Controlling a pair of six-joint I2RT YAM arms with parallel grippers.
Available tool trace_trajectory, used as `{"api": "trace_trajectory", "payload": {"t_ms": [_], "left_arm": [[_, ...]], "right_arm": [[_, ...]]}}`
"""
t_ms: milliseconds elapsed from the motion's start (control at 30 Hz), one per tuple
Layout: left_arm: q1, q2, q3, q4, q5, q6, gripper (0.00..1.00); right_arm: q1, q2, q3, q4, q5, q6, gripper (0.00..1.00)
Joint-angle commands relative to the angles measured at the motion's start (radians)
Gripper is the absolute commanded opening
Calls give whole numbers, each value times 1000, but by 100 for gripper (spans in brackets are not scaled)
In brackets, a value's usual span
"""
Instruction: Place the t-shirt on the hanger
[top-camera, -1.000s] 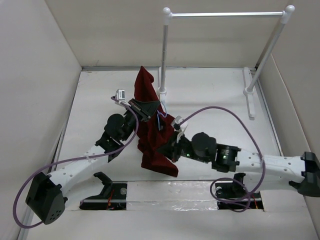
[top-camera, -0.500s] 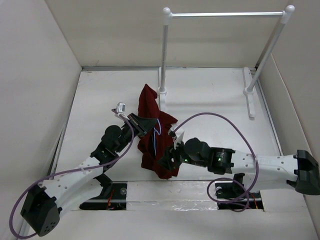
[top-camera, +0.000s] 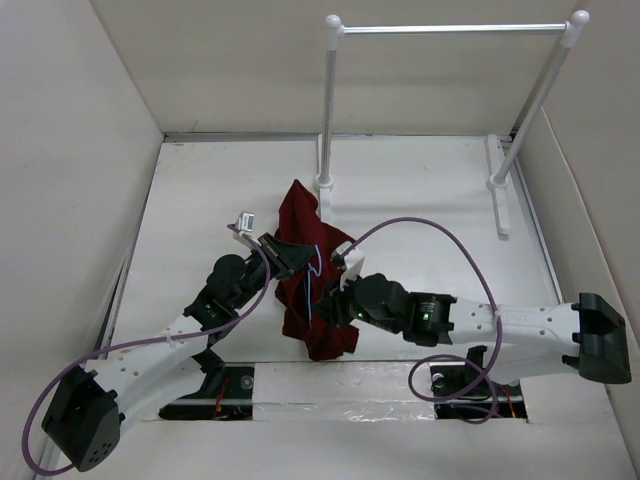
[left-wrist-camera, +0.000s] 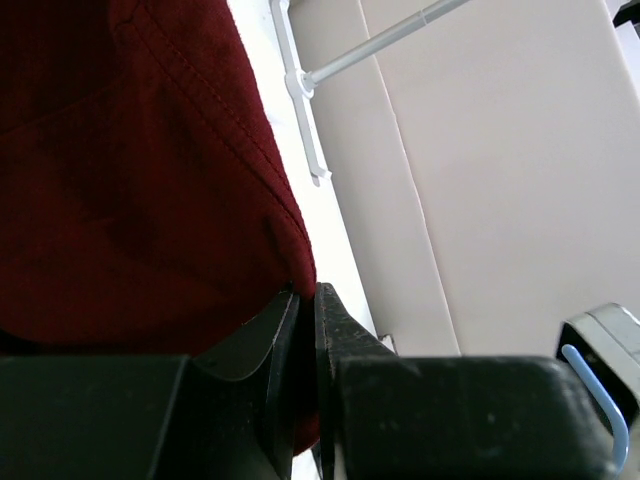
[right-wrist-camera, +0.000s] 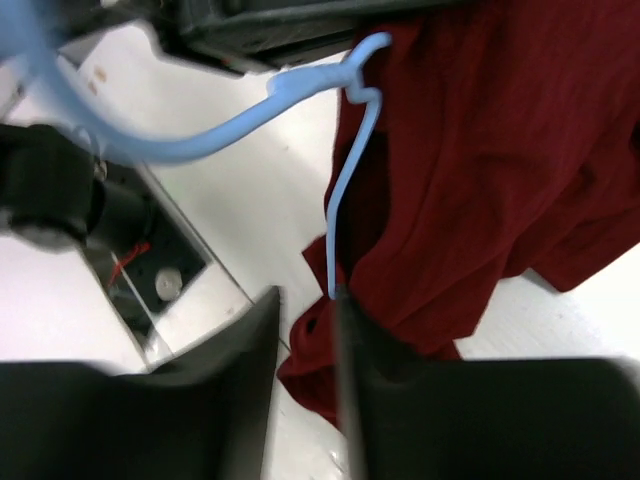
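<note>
The maroon t-shirt (top-camera: 318, 330) hangs bunched from my left gripper (top-camera: 296, 258), its lower end lying on the white table. In the left wrist view the gripper (left-wrist-camera: 312, 300) is shut on a fold of the t-shirt (left-wrist-camera: 130, 170). The thin light-blue hanger (top-camera: 314, 272) runs down the front of the cloth. My right gripper (top-camera: 330, 292) sits just right of it. In the right wrist view the hanger (right-wrist-camera: 345, 170) drops from its hook to the tip of the right finger, against the t-shirt (right-wrist-camera: 500, 170). That gripper (right-wrist-camera: 305, 300) is open, with table showing between the fingers.
A tall white rack with a metal rail (top-camera: 450, 28) stands at the back, its feet (top-camera: 322, 184) just behind the shirt. The rack (left-wrist-camera: 300, 80) also shows in the left wrist view. Beige walls close in the table (top-camera: 420, 190) on three sides.
The left gripper has come down and nearer with the shirt, so the cloth sits lower. The right gripper has come down too and gone from shut to open.
</note>
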Motion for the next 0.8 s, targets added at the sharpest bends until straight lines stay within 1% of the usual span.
{"api": "trace_trajectory", "payload": {"t_ms": [0, 100, 233, 400, 433, 500, 533, 567, 667, 700, 767], "left_arm": [[2, -14, 12, 77, 16, -8, 0], [2, -13, 8, 83, 24, -14, 0], [2, -10, 5, 80, 25, -17, 0], [2, -25, 17, 51, 25, -10, 0], [2, -31, 21, 45, 22, -7, 0], [2, -37, 23, 34, 11, -2, 0], [2, -39, 23, 30, 10, 1, 0], [2, -34, 35, 22, 10, 7, 0], [2, -17, 81, -28, -2, 58, 0], [2, -17, 97, -74, -27, 94, 13], [2, -25, 138, -119, -67, 133, 28]], "right_arm": [[8, 26, 40, 124, 89, -9, 46], [8, 77, 45, 162, 116, -16, 47], [8, 138, 60, 211, 129, -28, 43], [8, 172, 59, 256, 199, -23, 29], [8, 171, 53, 270, 199, -25, 21], [8, 168, 37, 290, 202, -25, 12], [8, 164, 34, 290, 205, -23, 4], [8, 163, 28, 288, 210, -20, 0], [8, 149, 20, 264, 218, -8, 0], [8, 143, 17, 238, 219, 3, 0], [8, 122, 10, 221, 215, 13, 0]]}}
